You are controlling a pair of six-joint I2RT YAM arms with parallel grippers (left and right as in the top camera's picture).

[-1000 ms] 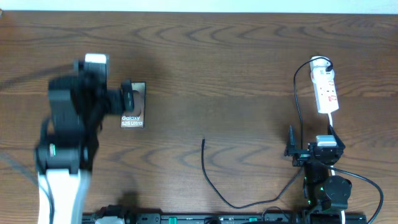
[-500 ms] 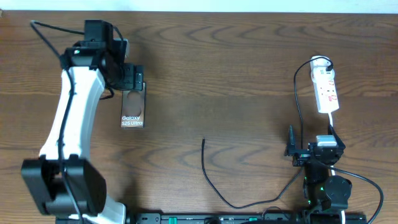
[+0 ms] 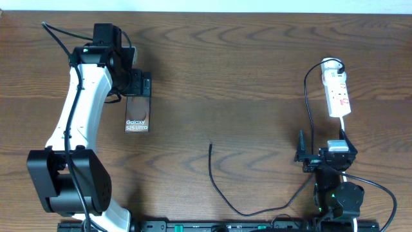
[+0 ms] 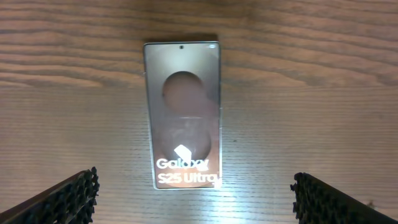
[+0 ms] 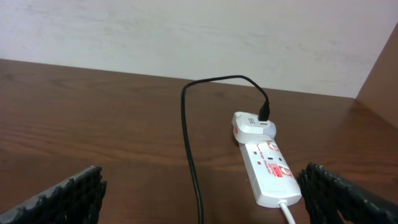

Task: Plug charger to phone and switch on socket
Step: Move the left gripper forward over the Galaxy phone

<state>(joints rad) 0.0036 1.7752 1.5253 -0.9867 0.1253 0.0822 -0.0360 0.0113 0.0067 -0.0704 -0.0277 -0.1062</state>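
The phone [image 3: 136,117] lies flat on the left of the table, its brown face and white lettering up. My left gripper [image 3: 140,86] hovers over its far end, jaws wide apart. In the left wrist view the phone [image 4: 182,112] lies ahead of the gripper [image 4: 196,204], whose fingers [image 4: 65,199] touch nothing. The charger cable [image 3: 219,187] has its free tip [image 3: 210,146] at mid-table, and its other end is plugged into the socket [image 3: 338,91] at the right. My right gripper [image 5: 205,199] is open and empty, short of the socket [image 5: 268,171], with the charger cable [image 5: 188,143] running between its fingers.
A white cord [image 3: 346,124] leaves the socket's near end toward the right arm's base [image 3: 338,193]. A pale wall [image 5: 186,31] rises behind the table's far edge. The left arm's white link [image 3: 77,122] stretches over the table's left side.
The left arm has come down from a blurred pose beside the phone and settled over the phone's far end. Right arm, charger and socket have not moved.
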